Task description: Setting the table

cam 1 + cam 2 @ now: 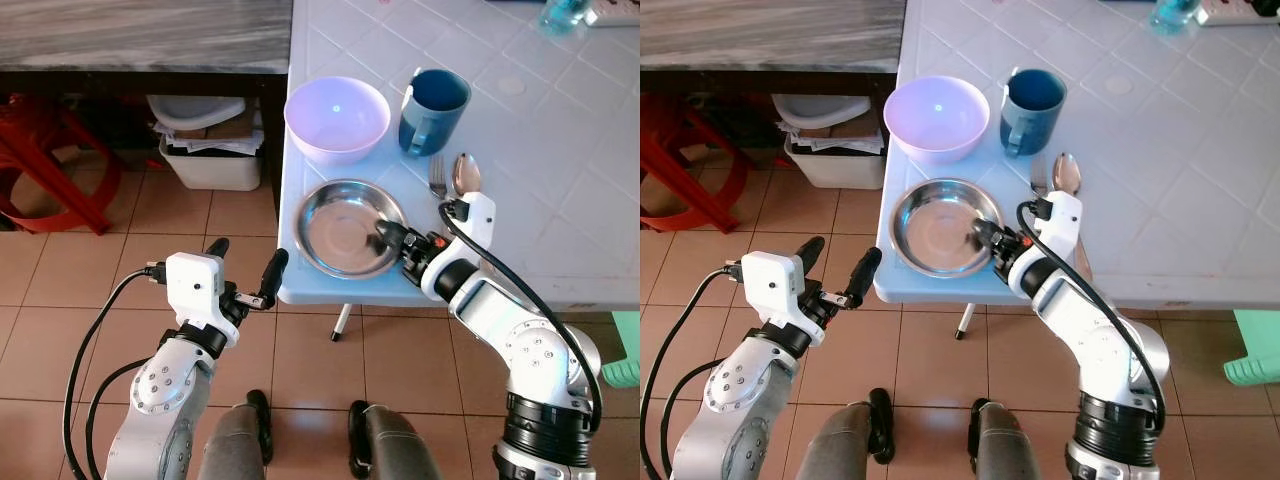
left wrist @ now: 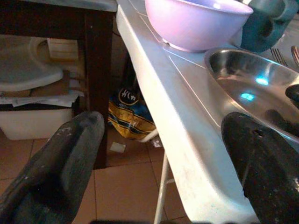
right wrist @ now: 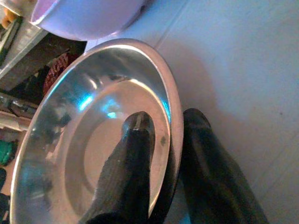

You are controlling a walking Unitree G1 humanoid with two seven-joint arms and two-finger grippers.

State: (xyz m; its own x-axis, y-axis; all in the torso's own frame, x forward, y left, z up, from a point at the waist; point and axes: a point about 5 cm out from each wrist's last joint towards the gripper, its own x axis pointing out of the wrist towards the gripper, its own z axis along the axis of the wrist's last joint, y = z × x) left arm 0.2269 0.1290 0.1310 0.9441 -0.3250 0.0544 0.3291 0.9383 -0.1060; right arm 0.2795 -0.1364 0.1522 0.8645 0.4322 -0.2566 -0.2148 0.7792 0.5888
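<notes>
Right end effector [image 1: 392,238] pinching rim of steel plate [image 1: 345,232] at bench [image 1: 560,200] corner, left end effector [image 1: 245,270] spread beside it; risk: thin rim slipping, plate tipping to floor.

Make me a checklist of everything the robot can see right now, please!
Surface: pale blue table, things near its front corner.
Job's things: steel plate; purple bowl and blue mug behind it; fork and spoon beside the plate.
Clutter: a blue thing at the far edge, cut off by the picture.
Grippers: right gripper, jaws pinching the plate's rim; left gripper open, off the table's edge.
Cables: black, along both arms.
Surroundings: tiled floor, white bin, red stool.
</notes>
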